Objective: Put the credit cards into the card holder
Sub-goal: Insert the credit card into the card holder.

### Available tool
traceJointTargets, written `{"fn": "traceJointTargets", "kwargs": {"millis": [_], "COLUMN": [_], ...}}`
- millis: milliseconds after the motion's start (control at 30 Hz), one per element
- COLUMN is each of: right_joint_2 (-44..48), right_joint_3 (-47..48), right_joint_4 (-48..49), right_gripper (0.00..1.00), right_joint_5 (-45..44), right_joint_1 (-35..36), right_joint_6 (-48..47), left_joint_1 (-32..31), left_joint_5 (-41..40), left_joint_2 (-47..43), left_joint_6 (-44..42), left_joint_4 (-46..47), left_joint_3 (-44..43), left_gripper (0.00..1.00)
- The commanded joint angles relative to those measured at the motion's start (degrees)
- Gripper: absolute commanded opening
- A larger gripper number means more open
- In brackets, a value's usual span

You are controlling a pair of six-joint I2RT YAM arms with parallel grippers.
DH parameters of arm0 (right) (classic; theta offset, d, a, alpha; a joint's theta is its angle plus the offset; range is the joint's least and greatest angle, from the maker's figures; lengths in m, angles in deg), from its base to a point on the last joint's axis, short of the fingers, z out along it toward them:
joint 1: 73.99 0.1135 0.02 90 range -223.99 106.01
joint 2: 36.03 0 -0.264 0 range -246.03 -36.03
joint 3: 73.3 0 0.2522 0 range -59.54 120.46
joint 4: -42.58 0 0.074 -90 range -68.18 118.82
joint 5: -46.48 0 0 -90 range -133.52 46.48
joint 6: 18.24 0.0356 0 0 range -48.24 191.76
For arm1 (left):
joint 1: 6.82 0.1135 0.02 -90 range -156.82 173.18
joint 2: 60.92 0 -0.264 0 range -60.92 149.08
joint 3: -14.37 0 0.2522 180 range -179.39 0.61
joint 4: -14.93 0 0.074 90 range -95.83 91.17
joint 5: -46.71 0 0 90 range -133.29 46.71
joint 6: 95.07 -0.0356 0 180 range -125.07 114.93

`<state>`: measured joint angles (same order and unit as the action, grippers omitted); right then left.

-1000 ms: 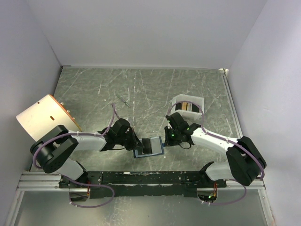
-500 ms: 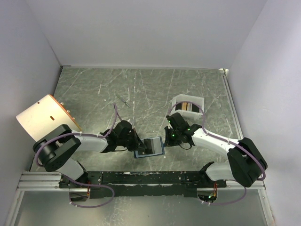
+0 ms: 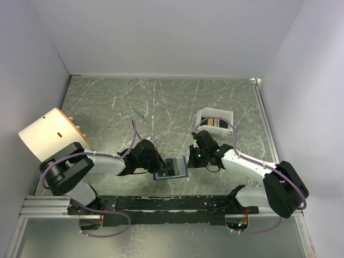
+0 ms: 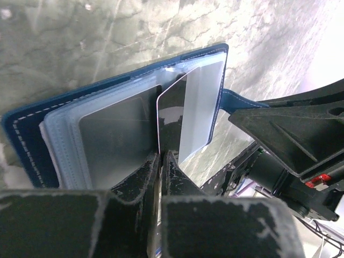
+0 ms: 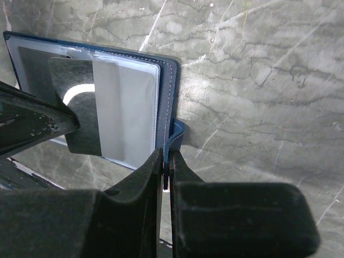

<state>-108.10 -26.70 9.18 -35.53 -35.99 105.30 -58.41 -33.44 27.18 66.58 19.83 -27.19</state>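
Observation:
The dark blue card holder (image 3: 176,167) lies open on the table between the two arms, its light blue-grey pockets facing up (image 4: 107,129). My left gripper (image 4: 160,157) is shut on a dark, glossy credit card (image 4: 174,115), holding it edge-on over the holder's inner pockets. The card also shows in the right wrist view (image 5: 75,107). My right gripper (image 5: 166,157) is shut on the holder's blue snap tab (image 5: 177,131) at the right edge of the holder (image 5: 129,107). In the top view the left gripper (image 3: 159,166) is on the holder's left and the right gripper (image 3: 192,159) on its right.
A white box-like tray (image 3: 215,119) behind the right arm holds more dark and tan cards. A pale box-like panel with an orange edge (image 3: 51,134) stands at the far left. A small thin stick (image 3: 142,114) lies mid-table.
My left gripper has moved right with the card, now over the holder's left half. The right gripper has shifted slightly right and nearer, still on the tab.

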Motion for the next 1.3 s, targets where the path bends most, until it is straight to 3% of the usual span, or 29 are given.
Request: {"fn": "traceJointTargets", "kwargs": {"millis": [0, 267, 467, 867, 1033, 1267], "right_joint_2": [1.9, 1.1, 1.0, 0.6, -0.4, -0.2], "right_joint_3": [-2.0, -1.3, -1.3, -0.6, -0.7, -1.9], "right_joint_4": [3.2, 2.1, 2.9, 3.3, 3.9, 4.6], "right_gripper": [0.00, 0.00, 0.00, 0.00, 0.00, 0.00], "right_joint_5": [2.2, 0.3, 1.0, 1.6, 1.3, 1.4], "right_joint_1": [0.4, 0.4, 0.4, 0.4, 0.4, 0.4], "right_joint_6": [3.4, 2.5, 2.1, 1.1, 0.7, 1.1], "left_joint_1": [-1.5, -1.5, -1.5, -1.5, -1.5, -1.6], "left_joint_5": [-3.1, -9.0, -10.1, -5.9, -4.4, -1.5], "left_joint_2": [2.5, -4.3, -6.3, -0.3, 0.2, 2.8], "left_joint_6": [-0.4, -2.8, -4.0, -6.5, -6.8, -6.8], "left_joint_4": [-2.7, -14.7, -16.7, -10.9, -6.9, -3.6], "left_joint_3": [-1.9, -4.4, -5.6, -8.0, -7.2, -7.9], "left_gripper": [0.15, 0.53, 0.63, 0.59, 0.45, 0.45]}}
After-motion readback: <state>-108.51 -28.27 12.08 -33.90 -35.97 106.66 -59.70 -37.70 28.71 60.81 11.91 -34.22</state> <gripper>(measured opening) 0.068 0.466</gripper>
